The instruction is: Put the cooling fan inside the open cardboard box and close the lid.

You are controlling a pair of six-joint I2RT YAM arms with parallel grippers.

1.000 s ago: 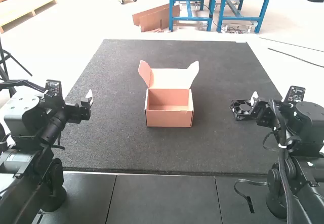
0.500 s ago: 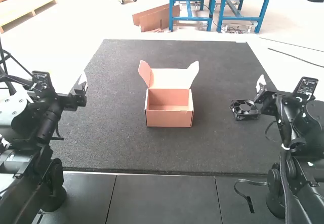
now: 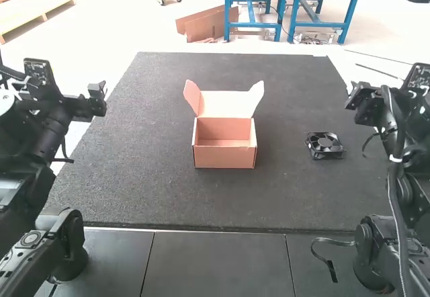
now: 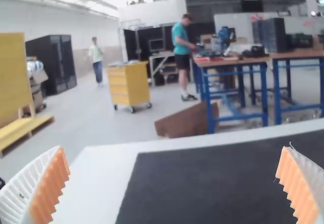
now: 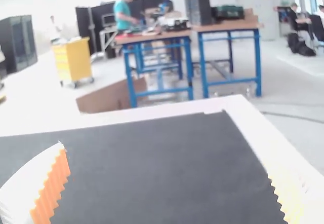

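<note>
Left of the cardboard box [image 3: 224, 150], well apart from it and raised off the mat [image 3: 148, 176]: left gripper [image 3: 99, 99], empty, ribbed fingers [image 4: 48, 188] spread wide with nothing between them. The box sits mid-mat and open. Its lid [image 3: 225, 103] stands up on the far side with both ear flaps [image 3: 192, 97] raised; the inside looks empty.

Right of the box, near but not touching: cooling fan [image 3: 325, 145], lying flat on the mat, untouched. Further right of the box and raised off the mat: right gripper [image 3: 357, 102], also spread wide, holding nothing.

Handling guess:
- **Fan:** should be light and rigid, with a hard plastic square frame and thin blades in the middle.
- **Grip:** take it across two opposite outer edges of the frame. Keep off the hub and blades, the part most likely to crack or jam.
- **Approach:** it sits low and flat, so the fingertips need to go right down to the mat to get purchase. The plastic is probably smooth, but ribbed fingers should bite.
- **Lead wire:** can't make one out. If there is one, it may snag on the box wall.
- **Box:** thin card, light, so it will likely slide when the lid is pushed down. Brace it from its left side with the free gripper while closing.
- **Ear flaps:** look floppy and need tucking inside.
</note>
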